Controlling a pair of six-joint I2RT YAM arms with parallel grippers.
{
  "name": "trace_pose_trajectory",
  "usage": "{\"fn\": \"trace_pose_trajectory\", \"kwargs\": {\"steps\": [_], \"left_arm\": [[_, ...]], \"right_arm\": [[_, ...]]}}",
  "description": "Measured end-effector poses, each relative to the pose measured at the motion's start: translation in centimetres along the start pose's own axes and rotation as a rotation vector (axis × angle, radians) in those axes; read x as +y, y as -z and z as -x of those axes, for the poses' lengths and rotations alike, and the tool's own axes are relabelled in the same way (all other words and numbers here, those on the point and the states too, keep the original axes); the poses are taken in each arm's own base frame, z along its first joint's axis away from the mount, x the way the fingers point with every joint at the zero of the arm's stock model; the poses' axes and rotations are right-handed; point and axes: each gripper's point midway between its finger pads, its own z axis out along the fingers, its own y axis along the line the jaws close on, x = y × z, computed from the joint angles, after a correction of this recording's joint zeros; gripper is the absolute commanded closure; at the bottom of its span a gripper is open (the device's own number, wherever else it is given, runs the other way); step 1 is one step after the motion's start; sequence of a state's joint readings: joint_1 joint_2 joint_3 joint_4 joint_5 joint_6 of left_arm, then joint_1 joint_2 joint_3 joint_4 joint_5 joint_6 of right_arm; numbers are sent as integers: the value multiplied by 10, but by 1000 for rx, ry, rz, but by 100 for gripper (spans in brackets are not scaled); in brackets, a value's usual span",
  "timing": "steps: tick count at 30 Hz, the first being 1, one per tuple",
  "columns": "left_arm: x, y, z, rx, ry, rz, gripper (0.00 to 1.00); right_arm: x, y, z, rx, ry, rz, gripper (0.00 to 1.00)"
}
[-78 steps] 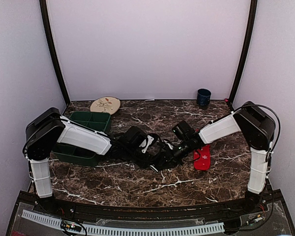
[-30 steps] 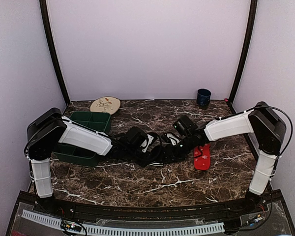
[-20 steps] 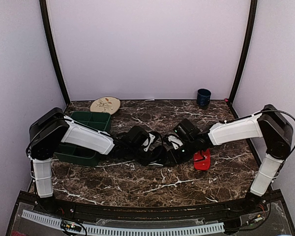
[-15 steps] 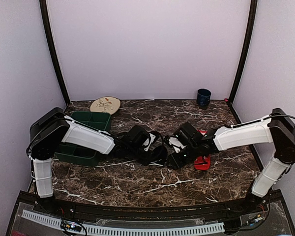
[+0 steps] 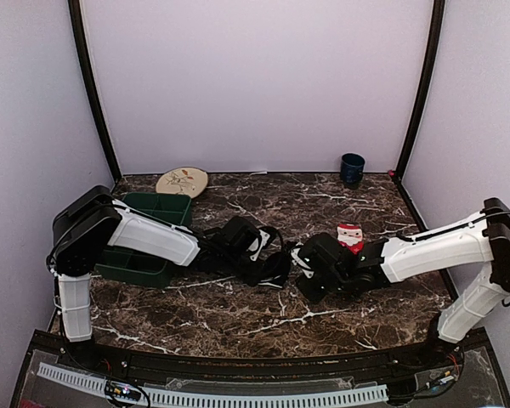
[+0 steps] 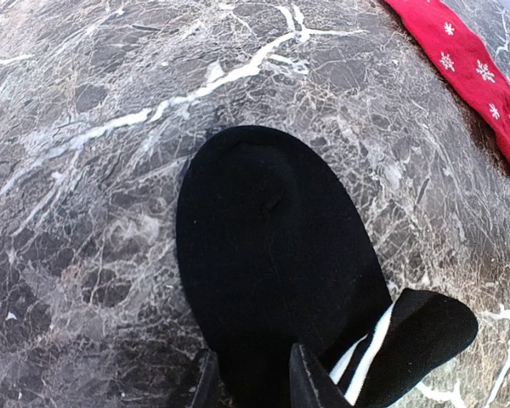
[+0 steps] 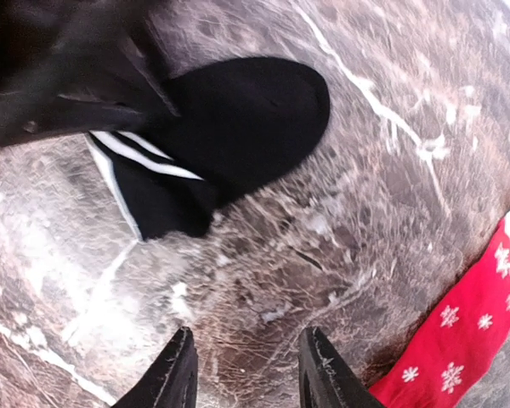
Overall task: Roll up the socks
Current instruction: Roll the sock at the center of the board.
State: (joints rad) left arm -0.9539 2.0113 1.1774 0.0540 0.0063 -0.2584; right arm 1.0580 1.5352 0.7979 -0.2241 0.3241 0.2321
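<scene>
Where the black sock (image 6: 272, 255) lies flat on the marble table (image 5: 238, 319), the left gripper (image 6: 253, 374) stands part open around its cuff end. Its fingers stand apart with the fabric loose between them, and the white-striped cuff sticks out to one side of them. The right gripper (image 7: 246, 340) hangs low just right of the black sock. Its fingers stand apart with only bare marble between them, touching nothing.

There are two socks. The red sock (image 7: 459, 340) with white snowflakes lies near the black sock on its right, apart from it and largely hidden under the right arm in the top view. There is also one green tray (image 5: 157, 206) left of the black sock, one plate (image 5: 182, 181) behind it to the left, and one blue cup (image 5: 352, 168) well behind it to the right.

Bare marble runs from the black sock to the table's near edge, and a narrower strip separates it from the red sock.
</scene>
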Motion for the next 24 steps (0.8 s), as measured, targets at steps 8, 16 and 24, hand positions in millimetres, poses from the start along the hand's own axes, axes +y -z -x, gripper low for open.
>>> {"fn": "trace_pose_trajectory", "kwargs": {"steps": [8,16,24], "left_arm": [[-3,-4,4,-2,0,-12,68],[-6,-6,7,0,6,-31,69],[-7,-8,9,3,15,-52,70]], "right_arm": [[29,12,14,-103,186,-38,60],[51,1,0,-85,368,-65,51],[58,-14,-4,-64,490,-116,51]]}}
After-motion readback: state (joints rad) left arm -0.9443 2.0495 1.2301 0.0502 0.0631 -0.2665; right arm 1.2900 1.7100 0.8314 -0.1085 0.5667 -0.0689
